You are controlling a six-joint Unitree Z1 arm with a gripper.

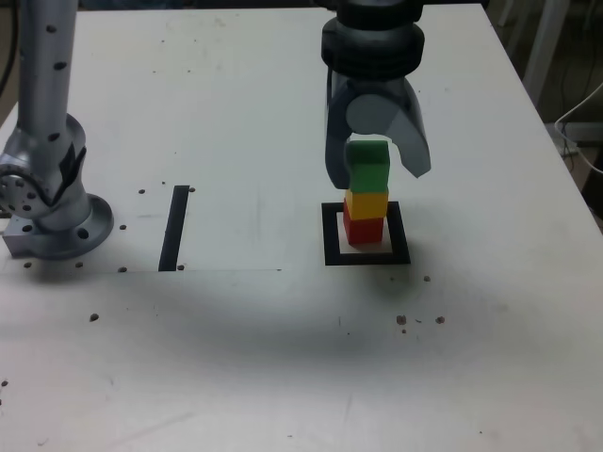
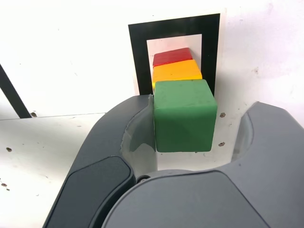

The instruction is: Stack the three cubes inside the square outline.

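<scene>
Gripper (image 1: 377, 155) jaws stand parted around the green cube (image 1: 367, 167); one jaw appears to touch it. It tops yellow cube (image 1: 366, 203) and red cube (image 1: 363, 229) inside the square outline (image 1: 331, 235). Risk: a dragging jaw on withdrawal could topple the stack.

White worktop (image 1: 236, 358) fills most of the exterior view; matte, w/ small dark specks scattered across it and a faint thin line running across near the middle. Straight black strip (image 1: 174, 228) lies on it toward the exterior view's left. Soft, even light; broad dim shadow across the worktop's middle. Beyond the far right corner: pale upright bars (image 1: 546, 42), prob. furniture legs, and a thin white cable (image 1: 577, 122) by the edge. Bkgd there is blurry, can't tell more.
</scene>
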